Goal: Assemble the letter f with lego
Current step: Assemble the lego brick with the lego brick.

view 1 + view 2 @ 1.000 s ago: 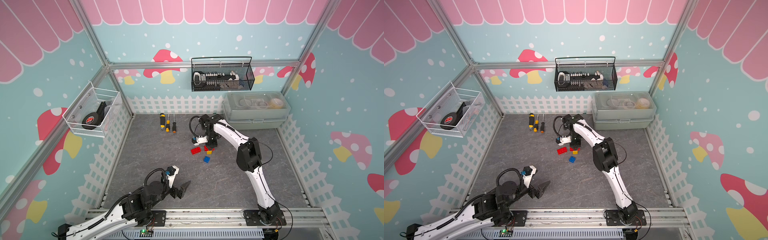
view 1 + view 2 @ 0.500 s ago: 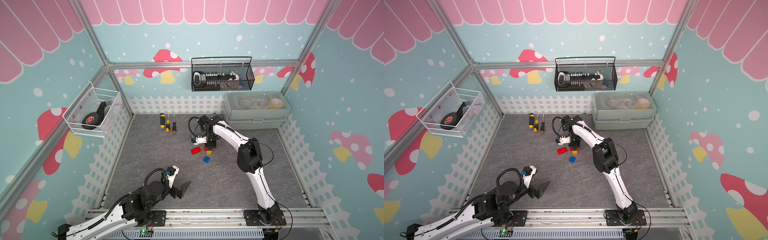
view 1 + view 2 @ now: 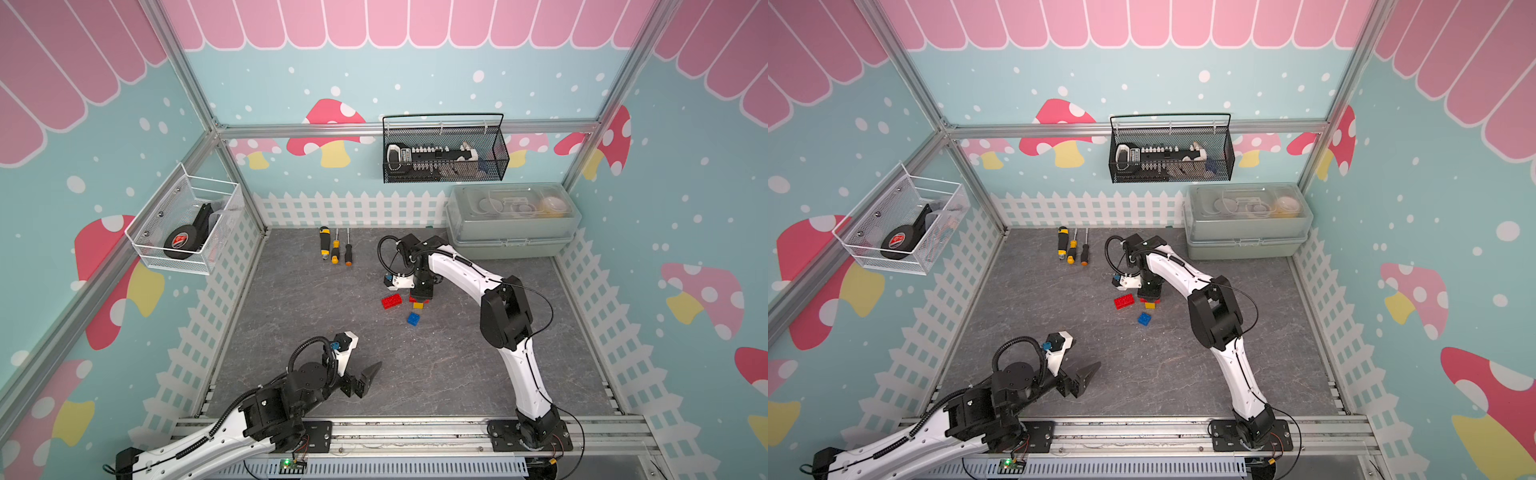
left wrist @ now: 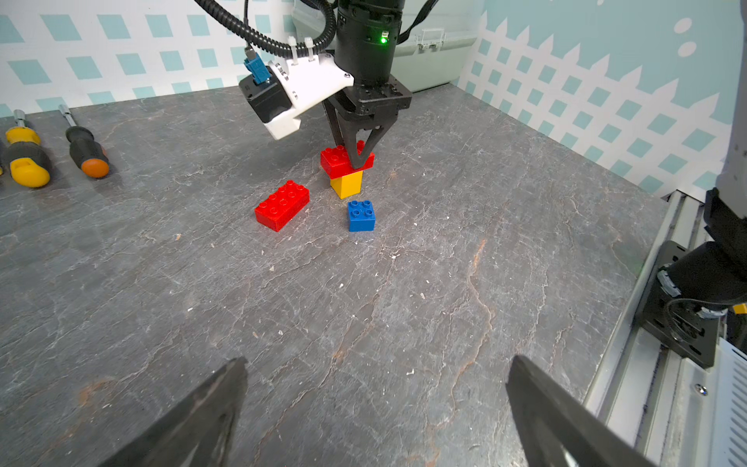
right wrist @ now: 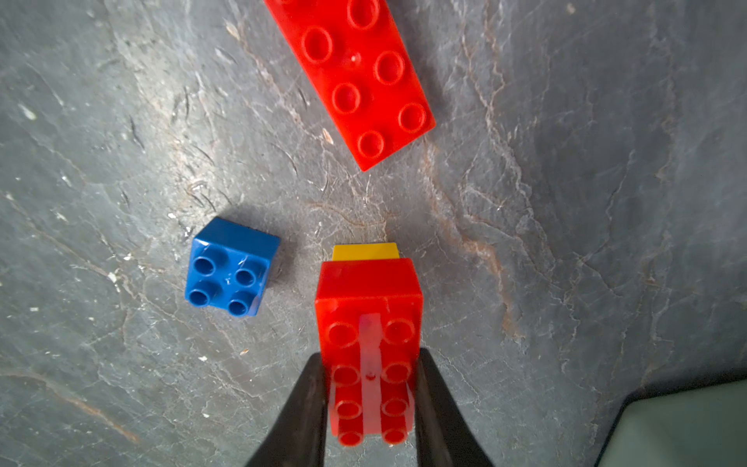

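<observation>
- Nearest the front rail, the left pincer (image 4: 378, 360) hangs just over the counter (image 4: 404, 303) with its jaws spread wide and nothing between them. It's parked exactly where it was a second ago, well apart from the bricks.
- Next out is the blue brick (image 4: 361, 216), studs up, loose on the counter just beside the stack on its near side. It hasn't budged.
- The loose red brick (image 4: 281, 205) lies flat just beside the stack, toward the robot's left and not touching it. Same spot as before.
- Then the action: the right pincer (image 4: 359, 161) is clamped on the held red brick (image 5: 368, 291), one finger on each long side. One end of that brick sits on the yellow brick (image 4: 347, 184), and the rest overhangs.
- What changed over the last second? Honestly almost nothing. The right arm shifted a hair and the grip is the same.
- My read is that it's seating the first bar on the stem. I can't tell if the studs are fully home. The blue brick and the second red one are still to go, so no letter f yet.
- Farthest back, the screwdrivers (image 3: 334, 249) lie untouched.
</observation>
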`<state>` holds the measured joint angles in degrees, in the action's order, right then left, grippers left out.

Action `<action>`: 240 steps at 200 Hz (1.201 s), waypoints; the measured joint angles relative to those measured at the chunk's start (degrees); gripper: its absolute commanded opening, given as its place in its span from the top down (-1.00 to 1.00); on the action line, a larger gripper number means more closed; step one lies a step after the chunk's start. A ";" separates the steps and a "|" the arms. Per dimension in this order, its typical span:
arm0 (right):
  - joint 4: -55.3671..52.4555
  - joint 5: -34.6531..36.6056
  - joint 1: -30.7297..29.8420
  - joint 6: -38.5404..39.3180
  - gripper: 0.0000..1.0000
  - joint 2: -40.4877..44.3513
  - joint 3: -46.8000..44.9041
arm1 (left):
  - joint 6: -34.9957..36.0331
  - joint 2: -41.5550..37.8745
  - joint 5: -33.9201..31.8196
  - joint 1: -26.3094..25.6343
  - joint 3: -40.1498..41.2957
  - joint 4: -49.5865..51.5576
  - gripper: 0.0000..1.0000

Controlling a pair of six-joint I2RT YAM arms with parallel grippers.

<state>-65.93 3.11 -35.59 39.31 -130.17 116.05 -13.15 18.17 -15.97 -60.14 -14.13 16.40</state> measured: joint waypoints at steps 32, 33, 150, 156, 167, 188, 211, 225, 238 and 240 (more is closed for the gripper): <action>0.63 0.15 -0.04 -0.22 0.41 0.35 -0.59 | 0.09 0.00 0.15 0.00 0.00 0.00 -0.98; 0.63 0.15 -0.04 -0.22 0.41 0.35 -0.59 | 0.09 0.00 0.15 0.00 0.00 0.00 -0.98; 1.51 -1.53 -0.04 -1.38 -0.29 -1.33 -1.33 | 0.11 0.00 0.15 0.00 0.00 -0.04 -0.99; 1.62 -1.68 -0.04 -1.53 -0.32 -1.33 -1.33 | 0.09 0.00 0.17 0.00 0.02 -0.07 -0.98; 1.95 -1.97 -0.04 -1.70 -0.34 -1.27 -1.33 | 0.11 0.00 0.22 0.00 0.00 -0.13 -0.98; 2.49 -2.91 -0.04 -2.23 -0.35 -1.03 -1.33 | 0.11 -0.02 0.35 0.00 0.02 -0.17 -0.98; 2.73 -4.44 -0.04 -2.67 -0.37 0.72 -1.33 | 0.11 -0.02 0.37 0.00 0.02 -0.26 -0.99; 2.95 -5.35 -0.13 -2.47 -0.37 2.73 -1.33 | 0.11 -0.02 0.35 0.00 0.00 -0.37 -0.98; 3.02 -6.10 -0.28 -1.70 -0.37 4.70 -1.14 | 0.11 -0.02 0.35 0.00 0.02 -0.37 -0.98; 2.99 -6.21 -0.31 -1.55 -0.37 4.96 -1.03 | 0.11 -0.02 0.35 0.00 0.02 -0.37 -0.98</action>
<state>-62.94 -3.09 -35.90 37.76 -125.21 115.02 -13.04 18.15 -15.62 -60.14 -14.11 16.03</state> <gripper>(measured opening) 0.686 0.992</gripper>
